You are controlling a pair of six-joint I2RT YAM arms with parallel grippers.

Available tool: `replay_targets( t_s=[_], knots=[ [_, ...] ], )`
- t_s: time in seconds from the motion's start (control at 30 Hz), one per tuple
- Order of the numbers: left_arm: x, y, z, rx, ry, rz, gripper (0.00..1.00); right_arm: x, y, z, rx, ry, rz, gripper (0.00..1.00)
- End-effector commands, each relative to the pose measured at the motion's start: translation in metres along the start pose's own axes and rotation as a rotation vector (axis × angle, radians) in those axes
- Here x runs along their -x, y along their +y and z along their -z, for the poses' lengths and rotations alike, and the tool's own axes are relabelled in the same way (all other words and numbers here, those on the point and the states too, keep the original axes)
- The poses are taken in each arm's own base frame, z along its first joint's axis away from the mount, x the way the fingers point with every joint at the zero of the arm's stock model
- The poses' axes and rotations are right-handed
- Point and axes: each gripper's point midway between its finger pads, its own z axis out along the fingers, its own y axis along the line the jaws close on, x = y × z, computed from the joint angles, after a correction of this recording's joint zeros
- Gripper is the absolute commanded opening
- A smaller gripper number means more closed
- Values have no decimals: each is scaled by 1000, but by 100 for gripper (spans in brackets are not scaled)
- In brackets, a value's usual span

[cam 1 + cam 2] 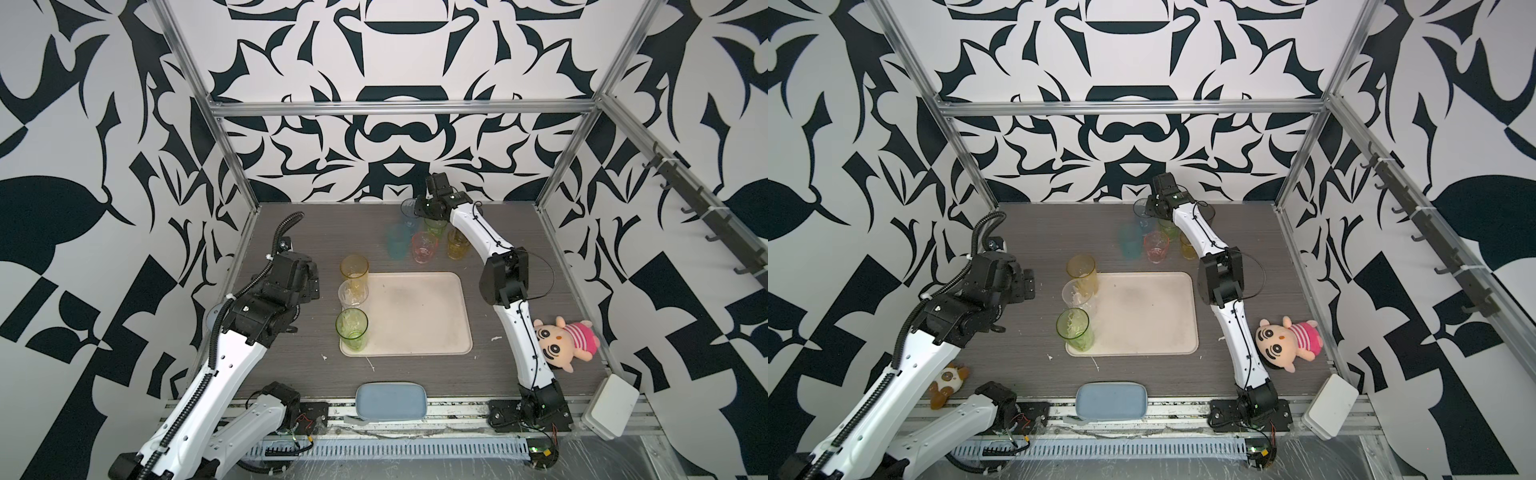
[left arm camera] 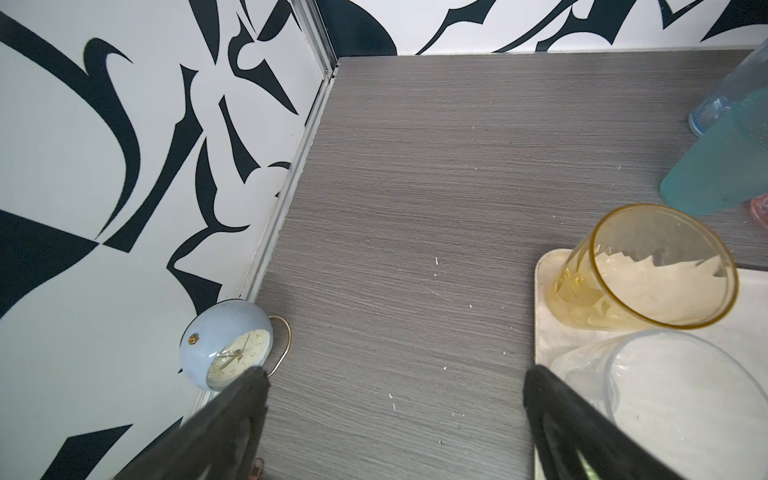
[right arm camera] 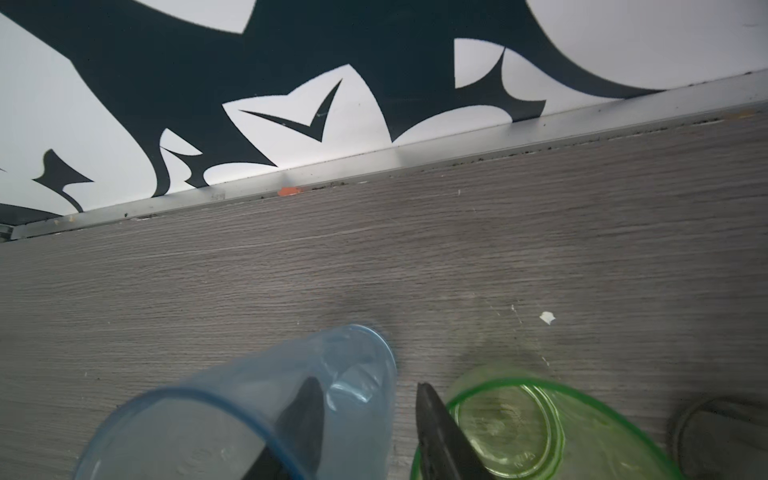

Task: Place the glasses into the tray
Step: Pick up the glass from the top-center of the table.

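Observation:
The cream tray [image 1: 415,316] lies mid-table. Along its left edge stand an amber tumbler [image 1: 354,270], a colourless one [image 1: 353,293] and a green one [image 1: 352,330]. Behind the tray are teal [image 1: 398,242], pink [image 1: 424,246], yellow [image 1: 457,244], green [image 1: 435,224] and blue [image 1: 409,214] glasses. My right gripper [image 3: 365,388] is open astride the blue tumbler's [image 3: 257,399] wall, one finger inside and one outside beside the green glass [image 3: 519,419], with a small gap at the wall. My left gripper [image 2: 395,378] is wide open over bare table left of the tray [image 2: 544,291].
A dark grey rim [image 3: 706,436] shows beside the green glass. A blue alarm clock [image 2: 226,349] sits by the left wall. A plush doll [image 1: 561,340] lies right of the right arm. A blue-grey pad [image 1: 390,401] and a white box [image 1: 611,411] lie at the front edge.

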Motion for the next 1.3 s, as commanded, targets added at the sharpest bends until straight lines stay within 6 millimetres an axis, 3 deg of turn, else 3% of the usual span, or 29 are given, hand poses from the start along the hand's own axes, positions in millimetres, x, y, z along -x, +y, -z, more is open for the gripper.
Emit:
replay_targets(
  t_s=[0.0,0.2,0.73,0.9,1.27],
  knots=[
    [-5,2,-2,12,12,5,99,27,20,27,47,-73,1,40],
    [-6,2,-3,15,16,2,99,32,23,34,59,-84,-1,33],
    [-8,1,-5,18,31,-7,99,42,30,48,80,-110,9,1],
    [-8,1,-6,20,32,-7,99,60,38,78,99,-157,5,0],
    [-8,0,-4,10,27,-3,100,67,36,130,64,-168,38,0]
  ],
)
